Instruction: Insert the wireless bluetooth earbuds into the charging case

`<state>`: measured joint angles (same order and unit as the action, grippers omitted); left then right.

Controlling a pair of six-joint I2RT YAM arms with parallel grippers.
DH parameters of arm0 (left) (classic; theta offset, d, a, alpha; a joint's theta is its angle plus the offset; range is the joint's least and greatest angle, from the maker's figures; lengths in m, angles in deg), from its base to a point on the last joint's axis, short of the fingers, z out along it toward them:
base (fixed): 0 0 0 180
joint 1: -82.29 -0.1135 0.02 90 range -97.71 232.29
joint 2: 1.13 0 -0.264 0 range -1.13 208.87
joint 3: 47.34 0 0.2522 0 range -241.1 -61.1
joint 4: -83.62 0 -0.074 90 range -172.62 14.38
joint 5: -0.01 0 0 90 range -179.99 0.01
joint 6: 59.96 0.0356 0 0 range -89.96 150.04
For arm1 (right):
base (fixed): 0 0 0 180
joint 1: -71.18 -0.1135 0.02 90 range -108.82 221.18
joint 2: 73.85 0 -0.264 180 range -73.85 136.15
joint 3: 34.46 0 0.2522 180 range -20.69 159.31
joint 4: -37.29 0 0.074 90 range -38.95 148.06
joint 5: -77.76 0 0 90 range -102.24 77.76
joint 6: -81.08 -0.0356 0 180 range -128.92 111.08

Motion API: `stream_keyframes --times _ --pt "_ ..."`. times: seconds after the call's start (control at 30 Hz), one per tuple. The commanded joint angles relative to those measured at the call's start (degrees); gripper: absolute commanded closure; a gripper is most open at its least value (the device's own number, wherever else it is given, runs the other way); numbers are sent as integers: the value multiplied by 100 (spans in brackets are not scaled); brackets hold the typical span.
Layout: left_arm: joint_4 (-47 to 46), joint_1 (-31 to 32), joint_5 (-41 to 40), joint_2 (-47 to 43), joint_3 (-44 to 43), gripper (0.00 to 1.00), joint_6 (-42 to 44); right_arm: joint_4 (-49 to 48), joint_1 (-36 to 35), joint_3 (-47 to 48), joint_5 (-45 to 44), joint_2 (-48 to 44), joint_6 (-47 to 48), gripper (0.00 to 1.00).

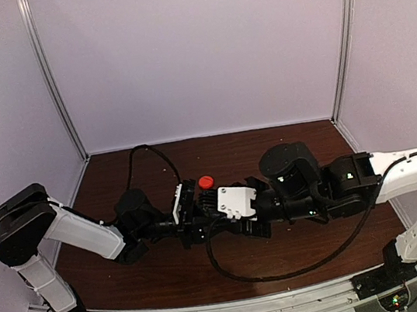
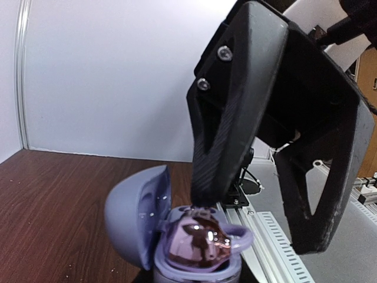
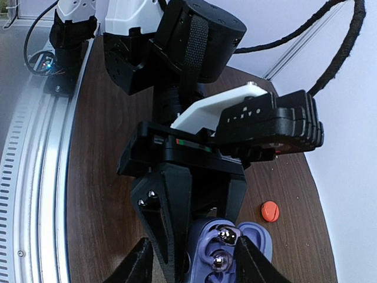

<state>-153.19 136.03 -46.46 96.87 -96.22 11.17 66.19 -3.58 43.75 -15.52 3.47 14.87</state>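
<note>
The left gripper (image 1: 195, 214) is clamped on the open purple charging case (image 2: 132, 218), whose lid is tipped back. A pink-tinted earbud (image 2: 197, 239) lies in its well (I cannot tell whether it is fully seated). The right gripper (image 2: 254, 221), part-open and empty, stands directly above with one fingertip (image 2: 203, 191) at the earbud, so the next move is probably a straight downward press.

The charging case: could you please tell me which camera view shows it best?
The left wrist view: the charging case stands open, lid raised, a glossy reddish earbud inside. The right wrist view catches only part of it at the bottom edge; in the top external view it cannot be made out.
</note>
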Motion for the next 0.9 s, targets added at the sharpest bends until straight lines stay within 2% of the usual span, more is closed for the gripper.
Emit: stream_keyframes --times 0.0,0.43,0.87 --pt "-192 23 -5 -158 -48 100 120 -140 -34 7 -79 87 33 52" --pt "-167 23 91 -175 -48 100 154 -132 64 7 -13 199 67 57" --pt "-281 27 281 -246 13 100 151 -15 307 -81 606 145 -29 65"
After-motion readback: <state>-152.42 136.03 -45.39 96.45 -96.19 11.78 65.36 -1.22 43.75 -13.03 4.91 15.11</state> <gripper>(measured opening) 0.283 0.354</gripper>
